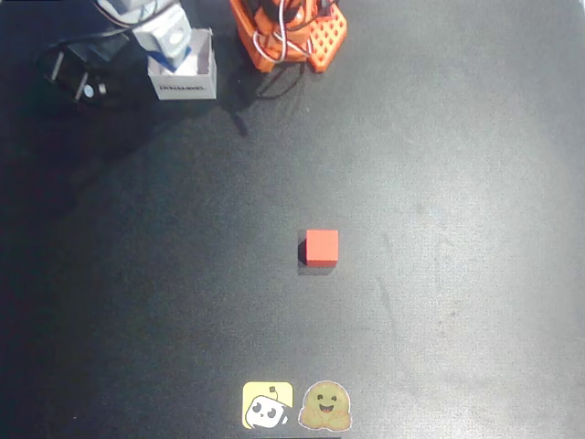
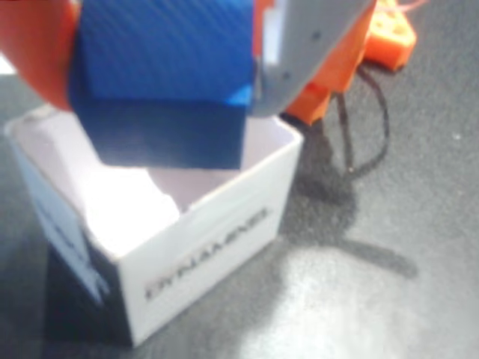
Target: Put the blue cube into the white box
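Hovering above the white box point(image 2: 202, 239), the blue cube point(image 2: 161, 82) sits pinched in the claw point(image 2: 161, 67), and the main risk now is a bad drop. In the wrist view the cube hangs over the box's open top but seems shifted toward the far wall, so if the fingers part here, a corner could catch the thin rim and the cube could tip out onto the black table point(image 2: 419, 224), or knock the light cardboard sideways. Lowering further could also press a finger against a wall and push the box, since nothing appears to hold it in place. The orange finger point(image 2: 37, 52) presses on the cube's left face and the grey finger point(image 2: 299, 52) on its right, so the claw is spread only as wide as the cube and grips it firmly; it does not appear to touch the box, though blur makes that hard to settle. In the overhead view the box point(image 1: 186, 84) stands near the top left, just beside the orange arm base point(image 1: 292, 37), with the claw point(image 1: 164, 37) above it, and the red cube point(image 1: 321, 247) lies well apart in the middle of the table.
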`<state>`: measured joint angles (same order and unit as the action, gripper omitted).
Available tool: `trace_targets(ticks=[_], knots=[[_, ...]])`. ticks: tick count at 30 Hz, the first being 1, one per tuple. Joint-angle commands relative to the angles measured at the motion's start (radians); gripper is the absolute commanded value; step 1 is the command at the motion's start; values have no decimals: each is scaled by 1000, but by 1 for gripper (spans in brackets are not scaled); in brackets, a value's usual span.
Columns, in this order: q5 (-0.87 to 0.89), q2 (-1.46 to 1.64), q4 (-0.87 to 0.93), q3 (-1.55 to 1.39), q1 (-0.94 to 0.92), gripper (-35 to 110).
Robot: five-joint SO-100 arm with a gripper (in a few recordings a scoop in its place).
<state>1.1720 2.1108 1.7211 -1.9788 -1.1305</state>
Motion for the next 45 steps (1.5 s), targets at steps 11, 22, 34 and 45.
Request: trace_targets(ticks=[11, 22, 34, 45], knots=[[-28, -15, 78, -31, -29, 0], [-126, -58, 52, -18, -72, 24], [-230, -60, 9, 115, 9, 0], [-60, -126, -305, 319, 859, 0]])
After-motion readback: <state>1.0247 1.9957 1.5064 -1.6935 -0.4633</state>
